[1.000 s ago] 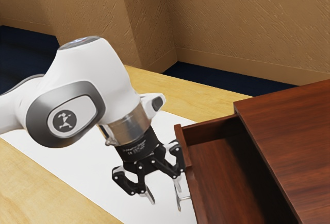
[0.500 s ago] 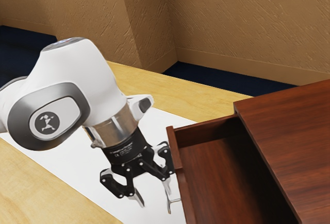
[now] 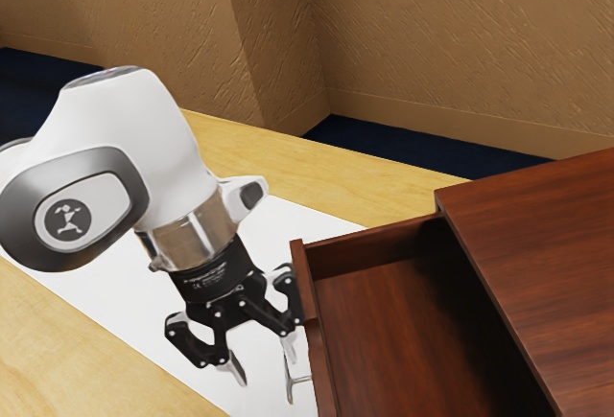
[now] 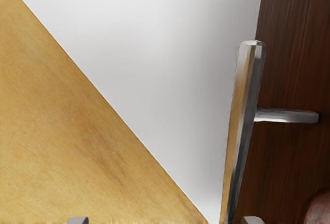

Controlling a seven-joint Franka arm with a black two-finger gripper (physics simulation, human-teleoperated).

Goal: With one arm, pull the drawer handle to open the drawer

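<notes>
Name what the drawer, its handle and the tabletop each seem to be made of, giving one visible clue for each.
Drawer: dark reddish-brown wood, likely varnished; fine grain streaks and a soft sheen.
Handle: probably brushed metal; silver-grey with bright highlights along the bar.
Tabletop: light wood or wood-look laminate; yellow-tan with faint grain lines, matte.

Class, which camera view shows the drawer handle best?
The wrist view: the drawer handle shows its bar and one post against the drawer front. The exterior view gives at most a sliver by the jaws.
</notes>
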